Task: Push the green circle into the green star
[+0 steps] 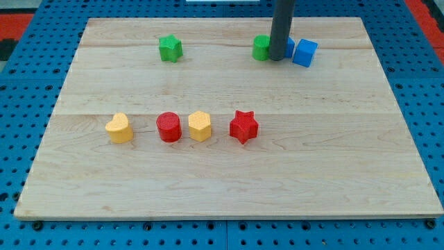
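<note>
The green circle (261, 48) is a short, round green block with a flat top, standing near the view's top edge of the wooden board (229, 187), a little to the view's right of the middle. Its right side is partly covered by the dark rod, so only its left portion shows clearly. My tip (277, 59) rests just at the circle's right side, touching it or very nearly so, between the circle and a blue block (289, 47) whose shape is hidden behind the rod. The rod is a plain dark cylinder with nothing that opens or closes, and it grips nothing. The green star (170, 48) lies well apart to the view's left of the circle, at about the same height on the board, its points visible around a flat top. Just to the view's right of the hidden blue block stands a blue cube (305, 53), tilted slightly. Lower on the board a row runs from the view's left to right: a yellow heart (120, 128), a red circle (168, 127), a yellow hexagon (200, 126) just beside it, and a red star (243, 126). No writing, brand or label can be read on any block or on the board.
</note>
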Available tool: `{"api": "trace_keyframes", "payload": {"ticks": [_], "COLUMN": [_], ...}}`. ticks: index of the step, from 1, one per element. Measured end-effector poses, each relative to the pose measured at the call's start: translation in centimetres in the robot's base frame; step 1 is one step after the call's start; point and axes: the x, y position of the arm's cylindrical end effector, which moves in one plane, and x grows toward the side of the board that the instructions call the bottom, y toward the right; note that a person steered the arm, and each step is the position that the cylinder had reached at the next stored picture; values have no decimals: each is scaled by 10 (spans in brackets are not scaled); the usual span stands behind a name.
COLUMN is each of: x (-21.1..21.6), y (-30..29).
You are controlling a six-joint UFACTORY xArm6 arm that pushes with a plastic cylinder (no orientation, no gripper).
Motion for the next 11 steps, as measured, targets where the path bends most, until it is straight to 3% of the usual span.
{"api": "trace_keyframes", "payload": {"ticks": [1,2,3,4,5,6,7,8,9,10,11], "x": [-8,-12,-43,-66,-13,7,51,76,93,57,77], "y": [-69,-69,-10,-64,-131,-155,-110,-152,-178,-205,-198]}}
